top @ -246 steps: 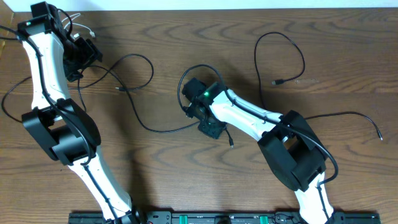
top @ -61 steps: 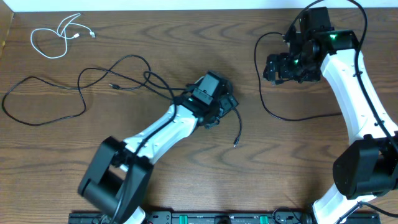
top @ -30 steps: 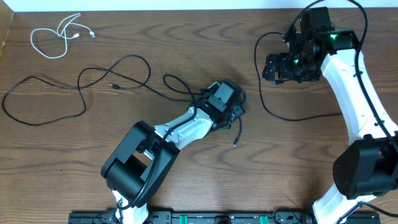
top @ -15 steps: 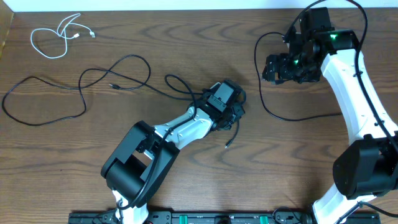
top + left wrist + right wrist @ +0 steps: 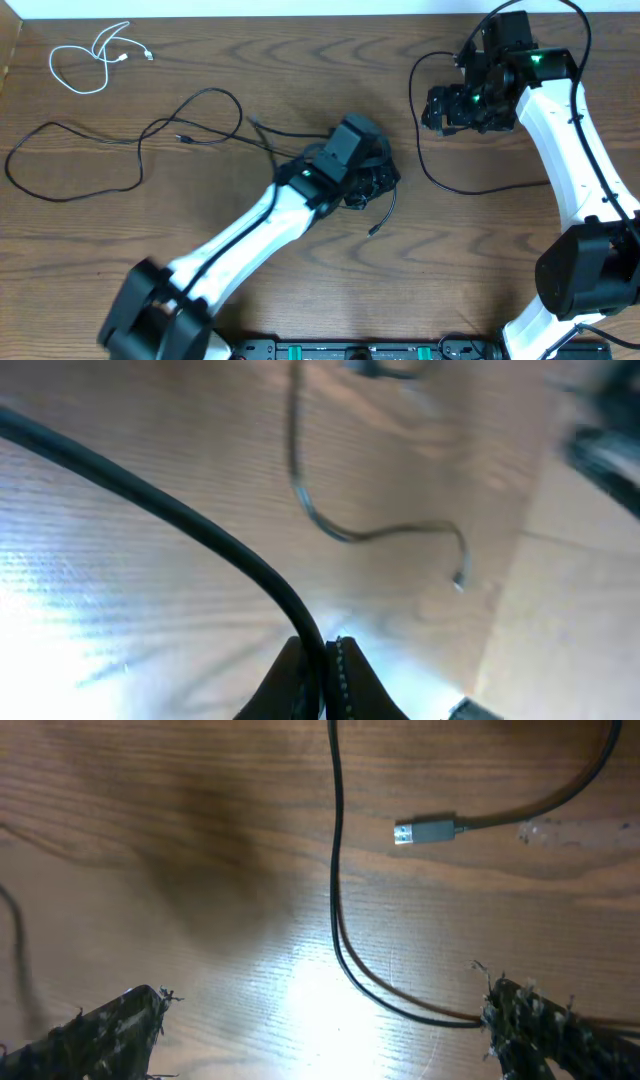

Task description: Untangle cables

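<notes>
Since half a second back, our left arm [image 5: 250, 225] has swung its elbow outward, and the long black cable [image 5: 139, 165] beside its wrist has pulled flatter. The white cable [image 5: 103, 52] lies apart, far left. The long one runs rightward to the left gripper [image 5: 322, 652], which is clamped shut on it. Pulling hard could cinch its crossings. The right gripper [image 5: 448, 108] hangs wide above the second black cable [image 5: 334, 870]. Overhead, the wrist hides that grip.

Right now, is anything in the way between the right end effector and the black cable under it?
No, nothing visible. The right end effector is open above the table, and the black cable lies right below it, between its fingers.
</notes>
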`<state>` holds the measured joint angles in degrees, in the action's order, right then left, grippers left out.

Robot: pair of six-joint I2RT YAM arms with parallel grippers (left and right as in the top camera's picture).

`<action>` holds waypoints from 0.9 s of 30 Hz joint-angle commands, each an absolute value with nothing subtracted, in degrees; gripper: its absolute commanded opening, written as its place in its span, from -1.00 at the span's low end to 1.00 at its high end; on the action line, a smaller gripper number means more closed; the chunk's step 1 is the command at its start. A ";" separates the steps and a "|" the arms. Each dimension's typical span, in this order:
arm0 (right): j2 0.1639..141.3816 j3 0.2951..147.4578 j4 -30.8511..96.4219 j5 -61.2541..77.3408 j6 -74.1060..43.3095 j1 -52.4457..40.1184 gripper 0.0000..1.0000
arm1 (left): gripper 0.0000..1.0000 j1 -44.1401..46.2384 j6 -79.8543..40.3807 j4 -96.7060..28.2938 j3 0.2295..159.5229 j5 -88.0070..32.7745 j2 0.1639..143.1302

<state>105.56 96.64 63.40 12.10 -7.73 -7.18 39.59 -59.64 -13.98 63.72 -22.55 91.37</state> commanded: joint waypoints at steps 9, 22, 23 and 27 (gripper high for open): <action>104.68 97.36 62.78 14.35 -8.29 -7.22 0.98 | -0.85 39.55 -47.46 -18.65 65.30 -29.45 82.54; 104.68 97.36 63.13 14.57 -8.29 -7.22 0.98 | -0.86 22.31 -20.03 -40.58 65.30 -28.91 76.51; 104.68 97.36 62.96 14.59 -8.29 -7.22 0.99 | -0.86 21.02 -17.19 -42.11 65.30 -28.91 76.53; 104.68 97.36 62.54 14.57 -8.29 -7.22 0.99 | -0.85 17.80 -10.85 -47.64 65.30 -29.12 76.58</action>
<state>105.56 96.66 62.72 13.78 -8.08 -7.18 19.14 -20.16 -46.00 63.81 -28.60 77.08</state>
